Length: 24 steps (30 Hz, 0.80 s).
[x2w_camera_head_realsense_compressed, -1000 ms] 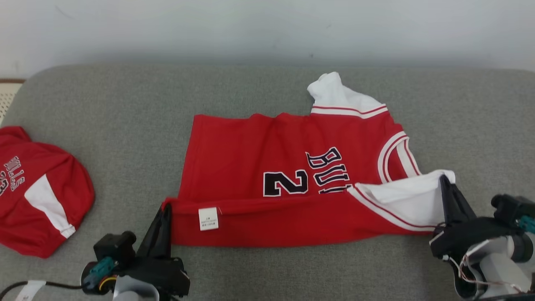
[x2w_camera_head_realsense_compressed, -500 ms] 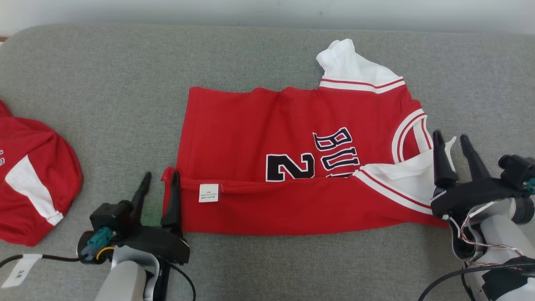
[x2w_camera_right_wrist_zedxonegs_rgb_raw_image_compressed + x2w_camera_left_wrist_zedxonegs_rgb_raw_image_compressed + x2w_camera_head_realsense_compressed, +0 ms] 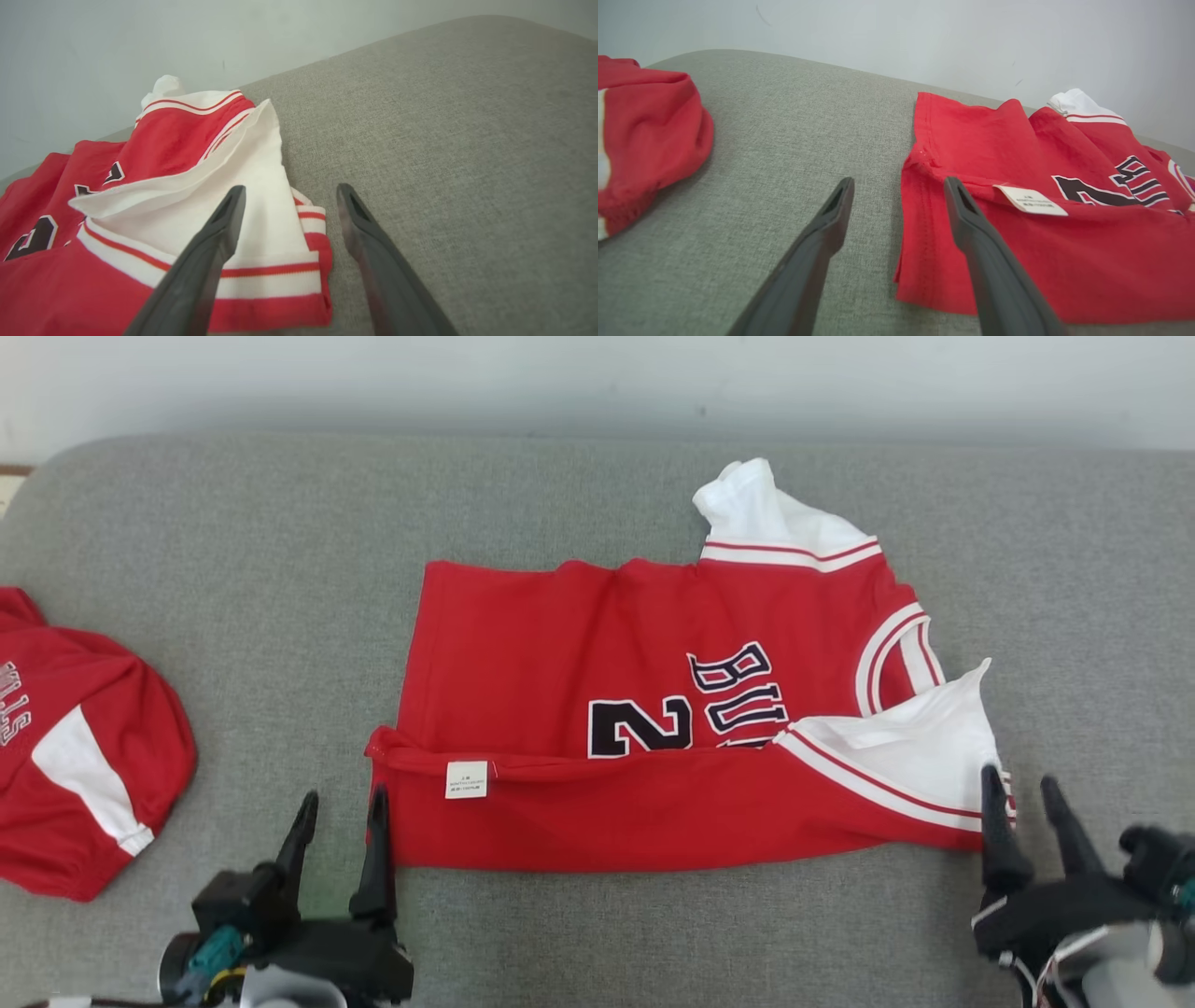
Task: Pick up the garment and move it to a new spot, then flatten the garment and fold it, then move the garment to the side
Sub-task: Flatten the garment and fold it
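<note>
Jersey (image 3: 560,653) centre cushion (image 3: 233,541); spare red shirt (image 3: 103,747) left.

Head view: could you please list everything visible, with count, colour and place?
jersey: 1, red with white trim, middle of cushion, near edge folded over
label: 1, white, on the folded edge, left end
second garment: 1, red and white, cushion's left edge
cushion: 1, grey, under everything
wall: 1, pale, behind
left gripper: 1, dark, open, by jersey's near left corner
right gripper: 1, dark, open, by jersey's near right corner
</note>
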Motion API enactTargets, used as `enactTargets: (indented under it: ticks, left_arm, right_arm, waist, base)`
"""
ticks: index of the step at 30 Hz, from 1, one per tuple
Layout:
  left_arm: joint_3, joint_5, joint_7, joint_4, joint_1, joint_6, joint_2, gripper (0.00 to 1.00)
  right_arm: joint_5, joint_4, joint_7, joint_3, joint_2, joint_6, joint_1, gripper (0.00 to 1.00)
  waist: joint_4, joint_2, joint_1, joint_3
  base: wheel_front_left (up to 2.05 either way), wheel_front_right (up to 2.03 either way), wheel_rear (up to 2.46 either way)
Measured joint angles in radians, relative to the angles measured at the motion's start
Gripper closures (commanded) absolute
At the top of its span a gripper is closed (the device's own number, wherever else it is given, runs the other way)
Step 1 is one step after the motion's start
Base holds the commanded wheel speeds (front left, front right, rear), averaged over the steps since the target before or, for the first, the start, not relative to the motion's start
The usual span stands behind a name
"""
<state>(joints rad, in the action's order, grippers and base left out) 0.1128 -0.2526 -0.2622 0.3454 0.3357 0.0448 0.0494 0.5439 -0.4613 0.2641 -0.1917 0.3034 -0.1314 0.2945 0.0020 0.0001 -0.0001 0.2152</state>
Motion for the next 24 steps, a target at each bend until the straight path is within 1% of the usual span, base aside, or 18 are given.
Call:
enactTargets:
  ticks: [5, 9, 16, 17, 18, 19, 20, 24]
  left_arm:
    - [-0.002, 0.002, 0.0, -0.027, -0.052, 0.002, 0.0, 0.0]
    - [0.005, 0.002, 0.0, -0.032, -0.061, 0.002, 0.0, 0.0]
    - [0.029, -0.002, 0.0, -0.032, -0.06, 0.001, 0.0, 0.0]
    - [0.031, -0.002, 0.0, -0.032, -0.06, 0.001, 0.0, 0.0]
    - [0.033, -0.007, 0.0, -0.032, -0.06, 0.001, 0.0, 0.0]
    - [0.035, -0.009, 0.0, -0.033, -0.06, 0.0, 0.0, 0.0]
    - [0.035, -0.01, 0.0, -0.033, -0.061, -0.001, 0.0, 0.0]
    - [0.035, -0.025, 0.0, -0.029, -0.064, -0.015, 0.0, 0.0]
  right_arm:
    - [0.006, -0.007, 0.0, 0.004, -0.014, 0.0, -0.057, 0.0]
    - [0.014, -0.021, 0.0, 0.009, -0.02, 0.0, -0.058, 0.0]
    - [0.047, -0.12, 0.0, -0.004, -0.03, 0.0, -0.014, 0.0]
    - [0.047, -0.131, 0.001, -0.004, -0.03, 0.0, -0.009, 0.02]
    - [0.055, -0.146, 0.002, -0.016, -0.028, 0.0, 0.003, 0.25]
    - [0.056, -0.152, 0.005, -0.024, -0.026, 0.001, 0.006, 0.78]
    - [0.058, -0.158, 0.006, -0.03, -0.024, 0.001, 0.008, 1.0]
    - [0.07, -0.166, 0.005, -0.043, -0.016, 0.0, 0.017, 1.0]
  waist:
    - [-0.008, -0.0001, 0.0, -0.024]
    - [-0.008, 0.0, 0.0, -0.02]
    - [0.012, 0.0, 0.0, -0.008]
    - [0.016, -0.0001, 0.0, -0.007]
    - [0.024, -0.0001, 0.0, -0.005]
    - [0.028, -0.0001, 0.0, -0.004]
    - [0.03, -0.0001, 0.0, -0.004]
    - [0.033, -0.0001, 0.0, -0.002]
  base:
    - [0.0, 0.0, 0.0]
    - [0.0, 0.0, 0.0]
    - [0.0, 0.0, 0.0]
    - [0.0, 0.0, 0.0]
    - [0.0, 0.0, 0.0]
    - [0.0, 0.0, 0.0]
    - [0.0, 0.0, 0.0]
    - [0.0, 0.0, 0.0]
